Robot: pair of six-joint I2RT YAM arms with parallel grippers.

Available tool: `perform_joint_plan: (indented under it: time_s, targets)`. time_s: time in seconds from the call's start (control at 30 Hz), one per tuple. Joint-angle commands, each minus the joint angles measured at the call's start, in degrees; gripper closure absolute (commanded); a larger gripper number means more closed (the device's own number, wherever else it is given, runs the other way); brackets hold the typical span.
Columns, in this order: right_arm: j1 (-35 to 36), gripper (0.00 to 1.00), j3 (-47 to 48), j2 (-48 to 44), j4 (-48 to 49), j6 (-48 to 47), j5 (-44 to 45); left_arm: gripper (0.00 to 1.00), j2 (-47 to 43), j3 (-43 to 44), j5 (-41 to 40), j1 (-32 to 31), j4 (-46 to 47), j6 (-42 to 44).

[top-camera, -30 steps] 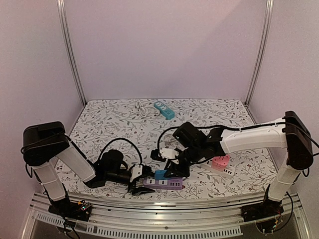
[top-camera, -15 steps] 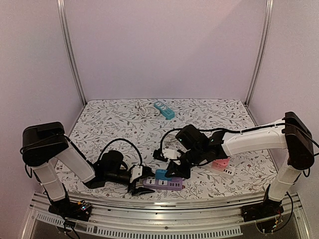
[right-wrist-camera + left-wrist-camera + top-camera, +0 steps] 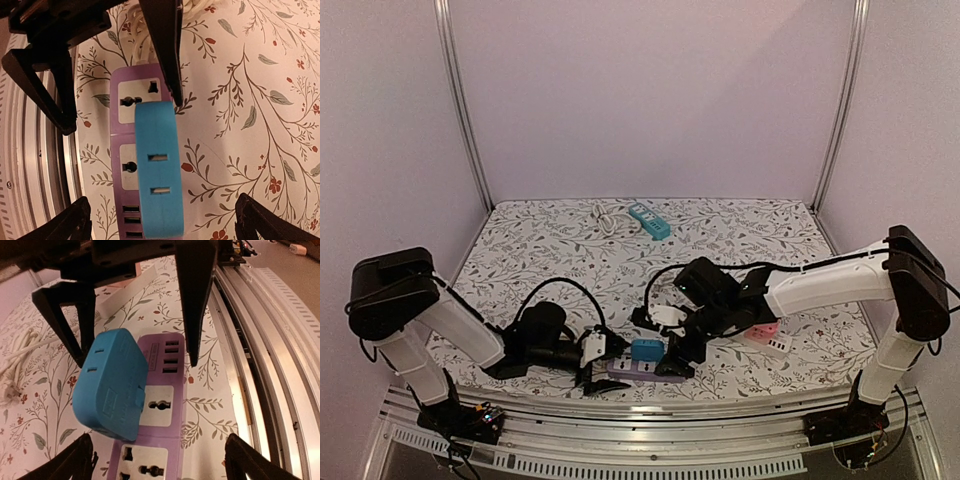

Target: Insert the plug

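The right gripper [image 3: 136,360] has been released since a second ago; its jaws are now spread clear of the blue adapter plug [image 3: 112,390], which rests on the purple power strip [image 3: 167,407]. The left gripper [image 3: 122,117] is held open astride the strip. The plug's pins are hidden.

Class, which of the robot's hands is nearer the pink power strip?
Right. The right hand is just left of the pink power strip; the left hand lies farther left, beyond the purple power strip.
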Motion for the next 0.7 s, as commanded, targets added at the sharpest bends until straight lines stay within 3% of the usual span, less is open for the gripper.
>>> perform_joint_plan:
  time_s: [0.0, 0.13, 0.3, 0.57, 0.67]
  targets:
    - [1.18, 0.01, -1.09, 3.79, 0.46, 0.51, 2.94, 0.09, -5.93, -0.92, -6.22, -1.60, -7.13, 2.21]
    - [1.76, 0.01, -2.76, 5.20, 3.25, 2.11, 4.24, 0.05, -13.10, -1.19, -6.01, -1.48, -16.15, 7.07]
    - [1.80, 0.02, -5.99, 5.27, 9.01, 3.30, 6.23, 0.04, -17.66, -1.65, -6.35, -1.34, -21.06, 10.43]
    - [1.68, 0.26, -8.16, 5.06, 10.55, 5.47, 8.88, 0.04, -20.36, -0.15, -7.61, -0.39, -25.32, 12.10]
    - [0.68, 0.30, -7.76, 4.93, 10.64, 6.34, 9.94, 0.04, -20.62, 1.39, -8.23, 1.17, -26.92, 11.92]
